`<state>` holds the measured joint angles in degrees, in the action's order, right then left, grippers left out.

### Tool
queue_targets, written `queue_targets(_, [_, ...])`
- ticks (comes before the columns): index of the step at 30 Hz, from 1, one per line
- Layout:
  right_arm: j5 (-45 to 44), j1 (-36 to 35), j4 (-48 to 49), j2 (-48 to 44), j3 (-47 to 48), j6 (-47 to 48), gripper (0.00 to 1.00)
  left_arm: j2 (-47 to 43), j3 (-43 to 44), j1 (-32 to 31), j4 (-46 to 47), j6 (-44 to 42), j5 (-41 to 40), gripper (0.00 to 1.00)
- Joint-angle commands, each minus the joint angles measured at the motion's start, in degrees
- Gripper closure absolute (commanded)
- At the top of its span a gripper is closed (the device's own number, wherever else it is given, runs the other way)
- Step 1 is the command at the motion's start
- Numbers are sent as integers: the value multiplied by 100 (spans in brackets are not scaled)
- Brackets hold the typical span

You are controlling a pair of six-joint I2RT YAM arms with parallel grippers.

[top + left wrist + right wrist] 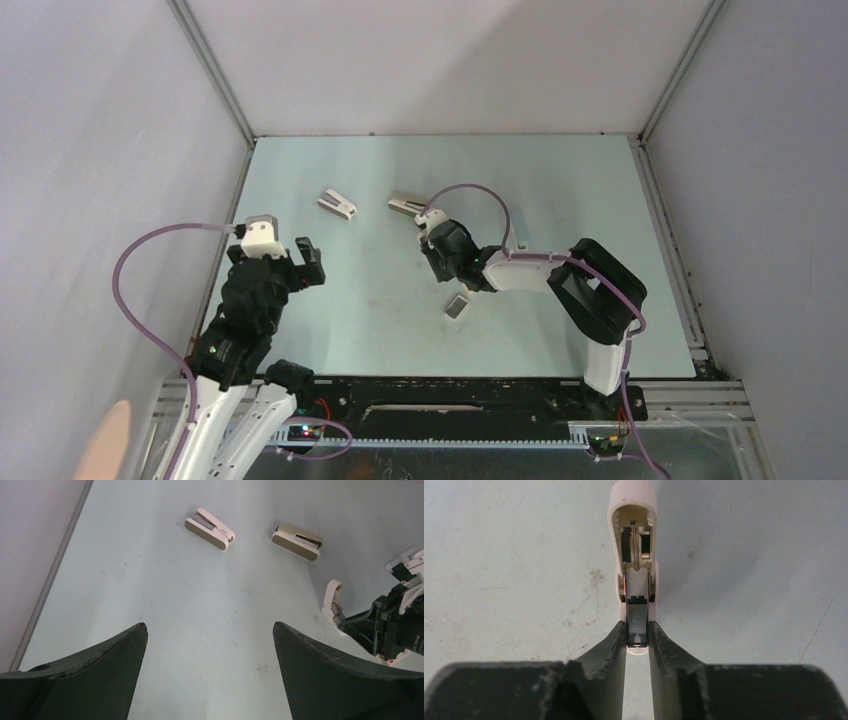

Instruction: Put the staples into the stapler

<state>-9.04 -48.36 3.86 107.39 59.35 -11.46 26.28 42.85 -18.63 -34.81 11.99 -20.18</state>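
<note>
Right tool (637,639) pinches the opened stapler (633,510); left tool (209,626) gapes empty near the table (560,200) edge.

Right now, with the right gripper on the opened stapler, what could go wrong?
1. The right gripper pinches only the narrow metal rail of the stapler, so the stapler may twist or slip out.
2. The staples lie close beside the right arm. A careless swing could knock them away.
</note>
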Motion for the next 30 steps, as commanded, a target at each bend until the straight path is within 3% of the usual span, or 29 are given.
queue_targets(1, [12, -39, 265, -92, -185, 132, 81, 321, 230, 53, 22, 337, 250, 2])
queue_targets(5, [52, -126, 284, -256, -388, 199, 88, 567, 318, 53, -113, 741, 352, 2])
queue_targets(10, [250, -402, 355, -615, -751, 249, 89, 782, -173, 51, 443, 1452, 1196, 2])
queue_targets(16, [337, -940, 689, -857, -1215, 322, 88, 1402, -1136, 39, 2139, 2495, 2306, 2])
queue_targets(21, [330, -1110, 951, -682, -1241, 388, 88, 2367, -1727, 35, 3845, 3252, 2710, 2])
queue_targets(27, [279, -1154, 1131, -548, -1268, 425, 88, 3674, -1973, 35, 5576, 3958, 3272, 12])
queue_targets(30, [250, -1166, 1159, -523, -1268, 443, 88, 4337, -1923, 26, 6156, 4132, 3580, 27])
